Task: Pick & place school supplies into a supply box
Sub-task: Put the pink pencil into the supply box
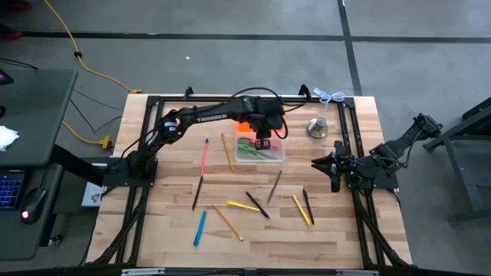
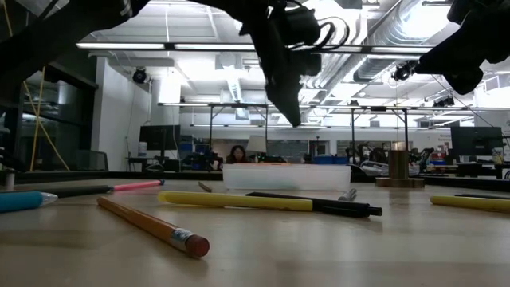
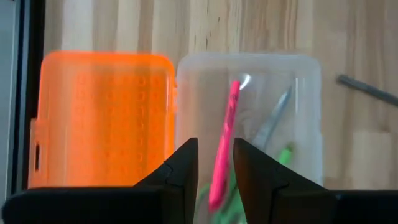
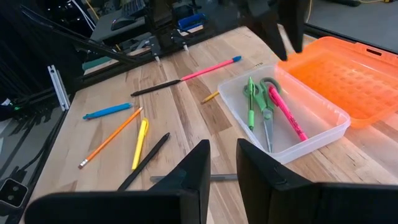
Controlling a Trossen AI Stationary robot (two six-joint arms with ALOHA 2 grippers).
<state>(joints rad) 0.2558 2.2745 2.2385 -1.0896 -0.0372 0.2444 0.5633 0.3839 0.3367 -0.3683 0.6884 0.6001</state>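
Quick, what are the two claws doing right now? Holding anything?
Left gripper: jaws open, empty, over the clear box; a pink pen lies in the box.
Right gripper: jaws open, empty, at the table's right edge.

The clear tub (image 4: 292, 127) sits open beside its orange lid (image 4: 351, 78), which lies flat and touches it. Inside lie a pink pen (image 4: 287, 112), a green pen (image 4: 250, 102) and green-handled scissors (image 4: 267, 115). Other pens and pencils (image 1: 245, 205) lie scattered on the table nearby.
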